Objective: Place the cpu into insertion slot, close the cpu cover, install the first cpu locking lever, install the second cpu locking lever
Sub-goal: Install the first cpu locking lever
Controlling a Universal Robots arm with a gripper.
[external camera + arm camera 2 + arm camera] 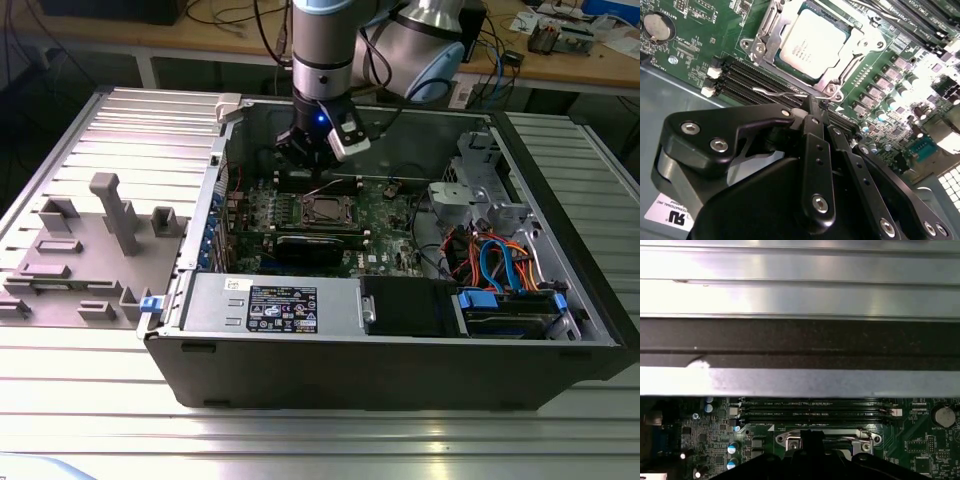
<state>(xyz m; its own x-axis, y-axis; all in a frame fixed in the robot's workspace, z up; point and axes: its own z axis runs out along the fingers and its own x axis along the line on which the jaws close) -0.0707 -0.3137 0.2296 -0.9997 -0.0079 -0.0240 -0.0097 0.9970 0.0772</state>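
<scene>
The cpu (812, 42), a silver-grey square chip, lies flat in the insertion slot (300, 212) on the green circuit board (690, 30). The cpu cover (771, 26), a silvery frame, is down around the chip. A thin wire locking lever (775, 91) runs along the side of the socket nearest the memory slots. My gripper (815, 105) is shut, its black tips by the middle of that lever. In the exterior view the gripper (312, 160) hangs inside the open computer case, just behind the socket. The first wrist view has the cover (790, 439) just beyond the gripper body.
Black memory slots (755, 75) lie beside the lever, with a coin battery (659, 26) farther off. A grey case wall (800, 340) stands close behind the gripper. A drive cage with blue and orange cables (500, 265) is at the exterior view's right, a grey fixture rack (100, 250) at its left.
</scene>
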